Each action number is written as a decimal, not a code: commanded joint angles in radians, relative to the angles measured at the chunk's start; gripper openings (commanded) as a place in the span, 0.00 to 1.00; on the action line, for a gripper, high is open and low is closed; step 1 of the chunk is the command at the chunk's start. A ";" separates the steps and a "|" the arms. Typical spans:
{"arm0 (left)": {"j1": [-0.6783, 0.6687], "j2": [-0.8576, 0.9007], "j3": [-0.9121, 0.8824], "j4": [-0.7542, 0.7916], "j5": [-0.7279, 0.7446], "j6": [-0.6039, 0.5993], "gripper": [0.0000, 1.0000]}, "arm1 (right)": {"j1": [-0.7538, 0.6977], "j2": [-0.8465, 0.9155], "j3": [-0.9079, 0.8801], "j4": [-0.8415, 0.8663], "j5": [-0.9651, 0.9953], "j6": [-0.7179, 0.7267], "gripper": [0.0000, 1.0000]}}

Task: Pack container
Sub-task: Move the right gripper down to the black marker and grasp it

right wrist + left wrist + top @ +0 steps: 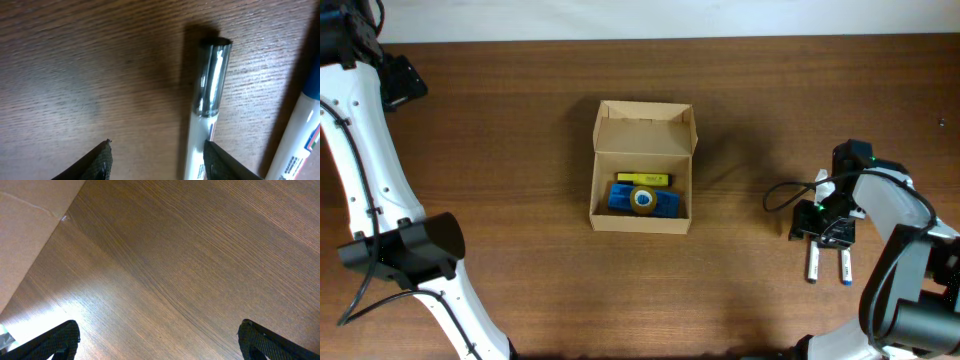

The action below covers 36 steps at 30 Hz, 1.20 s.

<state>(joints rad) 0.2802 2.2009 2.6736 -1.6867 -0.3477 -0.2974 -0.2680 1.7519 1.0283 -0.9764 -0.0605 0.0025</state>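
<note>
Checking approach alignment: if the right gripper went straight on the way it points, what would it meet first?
Probably the dark-capped marker, which lies just inside one finger of the right gripper, whose jaws are open. Beside the marker there is a second, blue-capped one. Depth is unclear.

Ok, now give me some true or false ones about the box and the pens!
1. The box has its lid open. True.
2. The box is empty. False: a blue case, a yellow item and a tape roll are inside.
3. The right gripper is holding a pen. False: it is open, and the pen lies loose beside one finger.
4. Two pens lie side by side on the table. True.
5. The left gripper is holding the tape roll. False: it is open, with only bare table under it.
</note>
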 commanded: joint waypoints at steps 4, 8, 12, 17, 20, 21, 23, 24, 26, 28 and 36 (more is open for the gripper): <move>0.003 -0.003 -0.005 0.000 -0.003 0.011 1.00 | -0.017 0.022 -0.009 0.012 0.029 0.017 0.58; 0.003 -0.003 -0.005 0.000 -0.003 0.011 1.00 | -0.051 0.022 -0.010 0.000 0.032 0.032 0.53; 0.003 -0.003 -0.005 0.000 -0.003 0.011 1.00 | -0.067 0.022 -0.013 -0.017 0.037 0.032 0.41; 0.002 -0.003 -0.005 0.000 -0.003 0.011 1.00 | -0.066 0.022 -0.045 -0.009 0.064 0.032 0.36; 0.003 -0.003 -0.005 0.000 -0.003 0.011 1.00 | -0.066 0.022 -0.085 0.008 0.077 0.032 0.37; 0.002 -0.003 -0.005 0.000 -0.003 0.011 1.00 | -0.066 0.022 -0.097 0.018 0.076 0.033 0.38; 0.003 -0.003 -0.005 0.000 -0.003 0.011 1.00 | -0.066 0.022 -0.116 0.036 0.072 0.041 0.38; 0.003 -0.003 -0.005 0.000 -0.003 0.011 1.00 | -0.065 0.022 -0.124 0.042 0.071 0.041 0.38; 0.003 -0.003 -0.005 0.000 -0.003 0.011 1.00 | -0.065 0.022 -0.135 0.050 0.072 0.041 0.37; 0.003 -0.003 -0.005 0.000 -0.003 0.011 1.00 | -0.065 0.022 -0.137 0.055 0.072 0.060 0.37; 0.003 -0.003 -0.005 0.000 -0.003 0.011 1.00 | -0.065 0.022 -0.134 0.103 -0.039 0.083 0.04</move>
<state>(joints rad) 0.2802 2.2009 2.6736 -1.6863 -0.3481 -0.2974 -0.3325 1.7397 0.9257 -0.9253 -0.0303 0.0746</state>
